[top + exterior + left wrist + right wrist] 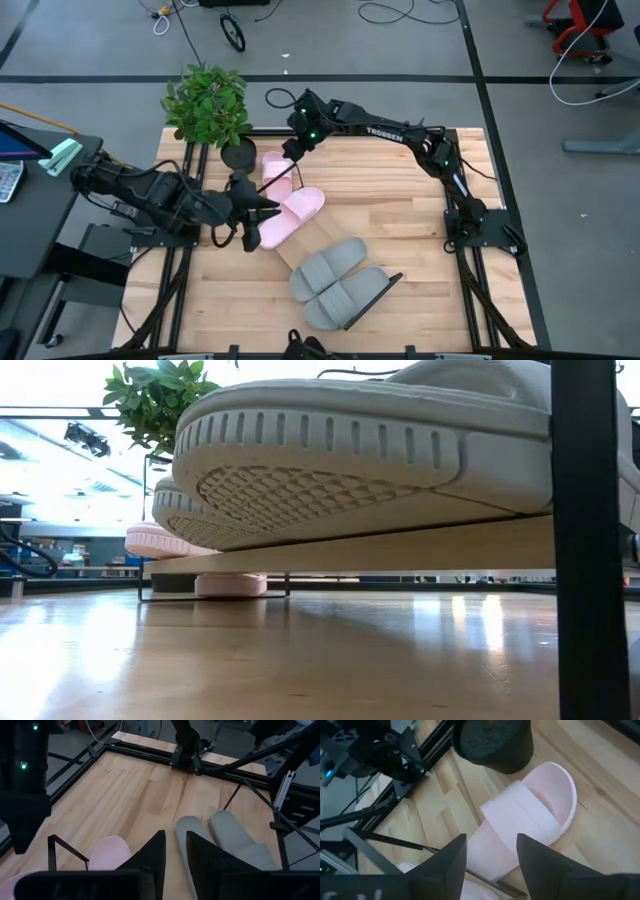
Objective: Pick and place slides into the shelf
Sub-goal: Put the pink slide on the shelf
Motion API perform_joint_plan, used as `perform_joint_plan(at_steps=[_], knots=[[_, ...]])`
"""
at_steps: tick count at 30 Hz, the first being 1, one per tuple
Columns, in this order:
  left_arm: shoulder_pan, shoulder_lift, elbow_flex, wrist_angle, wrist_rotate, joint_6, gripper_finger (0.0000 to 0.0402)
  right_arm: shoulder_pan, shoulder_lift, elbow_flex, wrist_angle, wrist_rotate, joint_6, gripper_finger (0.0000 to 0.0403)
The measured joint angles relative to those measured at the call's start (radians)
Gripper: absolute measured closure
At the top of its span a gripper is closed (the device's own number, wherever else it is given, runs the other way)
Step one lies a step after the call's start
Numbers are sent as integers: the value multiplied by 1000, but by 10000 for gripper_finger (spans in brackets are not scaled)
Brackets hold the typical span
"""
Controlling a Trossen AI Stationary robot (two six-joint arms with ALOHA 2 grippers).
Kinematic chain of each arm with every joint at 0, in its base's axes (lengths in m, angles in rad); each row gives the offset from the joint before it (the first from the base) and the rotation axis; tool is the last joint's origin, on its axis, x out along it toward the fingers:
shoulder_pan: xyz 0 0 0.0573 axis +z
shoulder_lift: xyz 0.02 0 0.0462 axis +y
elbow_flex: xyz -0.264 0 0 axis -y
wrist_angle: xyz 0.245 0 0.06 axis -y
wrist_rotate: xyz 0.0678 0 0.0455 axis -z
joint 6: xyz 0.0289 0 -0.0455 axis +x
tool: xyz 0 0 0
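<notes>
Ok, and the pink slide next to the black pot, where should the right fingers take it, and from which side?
I would take the pink slide by its wide strap, coming straight down. It lies flat, so the strap is the raised part, and the black pot crowds one side. The right gripper hangs open above it.

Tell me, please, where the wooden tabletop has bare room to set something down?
The wooden tabletop lies bare between the two grey slide sandals and the right arm's base. Its front left corner, beside the left arm, is free too. The back left is crowded: two pale pink slide sandals, potted green plant, both grippers.
</notes>
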Motion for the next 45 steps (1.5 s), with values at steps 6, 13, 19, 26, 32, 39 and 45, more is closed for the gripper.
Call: perform_joint_plan(at_steps=[6, 13, 19, 26, 32, 39, 45], knots=[[0, 0, 0, 0, 2, 24, 319, 0, 5, 0, 2, 54, 35, 224], [0, 0, 0, 0, 3, 45, 329, 4, 5, 0, 0, 59, 71, 224], [6, 0, 0, -22, -25, 108, 331, 5, 5, 0, -2, 57, 72, 224], [111, 0, -1, -83, -6, 236, 332, 3, -8, 0, -34, -21, 66, 224], [237, 1, -1, -76, 129, 367, 315, -4, -82, 0, -106, -46, -16, 224], [442, 18, 71, -78, 283, 487, 296, -23, -200, 0, -270, -31, -160, 224], [581, 150, 282, -173, 371, 641, 287, -36, -299, 0, -347, 16, -239, 224]])
